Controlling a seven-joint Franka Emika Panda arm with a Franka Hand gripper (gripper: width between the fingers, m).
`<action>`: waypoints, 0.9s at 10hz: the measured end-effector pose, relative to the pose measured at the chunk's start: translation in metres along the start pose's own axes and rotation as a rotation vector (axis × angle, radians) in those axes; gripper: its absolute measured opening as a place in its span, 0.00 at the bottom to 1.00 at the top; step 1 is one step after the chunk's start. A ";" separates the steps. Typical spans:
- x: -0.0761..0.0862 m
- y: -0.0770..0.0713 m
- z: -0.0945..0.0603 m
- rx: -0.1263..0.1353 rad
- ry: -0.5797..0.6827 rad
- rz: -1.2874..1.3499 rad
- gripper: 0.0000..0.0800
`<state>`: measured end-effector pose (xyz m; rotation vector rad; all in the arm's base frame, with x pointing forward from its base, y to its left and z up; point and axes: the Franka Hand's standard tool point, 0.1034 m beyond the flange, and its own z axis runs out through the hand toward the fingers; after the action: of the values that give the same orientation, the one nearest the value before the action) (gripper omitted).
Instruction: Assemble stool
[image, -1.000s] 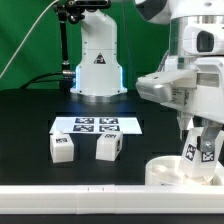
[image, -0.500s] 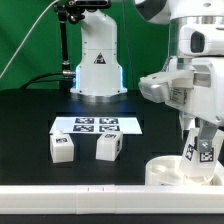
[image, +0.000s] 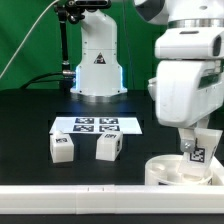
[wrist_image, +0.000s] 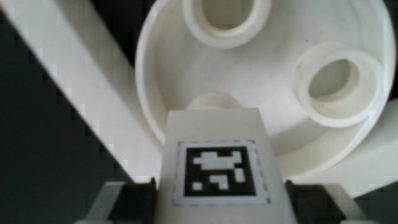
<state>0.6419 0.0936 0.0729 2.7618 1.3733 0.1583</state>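
The round white seat disc (image: 182, 170) lies at the front on the exterior view's right, against the long white rail. My gripper (image: 199, 150) is shut on a tagged white stool leg (image: 198, 153) and holds it upright on the seat. In the wrist view the leg (wrist_image: 217, 160) stands between my fingers (wrist_image: 128, 204), its end at the seat (wrist_image: 222, 85), which has round holes in it. Two more tagged legs lie on the black table: one (image: 62, 146) at the exterior view's left and one (image: 107, 147) beside it.
The marker board (image: 96, 125) lies flat behind the two loose legs. A long white rail (image: 70, 193) runs along the table's front edge. The arm's white base (image: 97, 62) stands at the back, with cables to its left.
The wrist has turned about the held leg, so the arm's broad white housing now faces the exterior camera. The leg stays on the seat. The loose legs have not moved.
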 end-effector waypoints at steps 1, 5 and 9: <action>0.000 0.000 0.000 0.015 0.005 0.078 0.43; 0.002 -0.002 0.001 0.022 0.020 0.347 0.43; 0.004 -0.003 0.001 0.037 0.024 0.597 0.43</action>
<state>0.6416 0.0989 0.0718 3.1163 0.5159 0.1871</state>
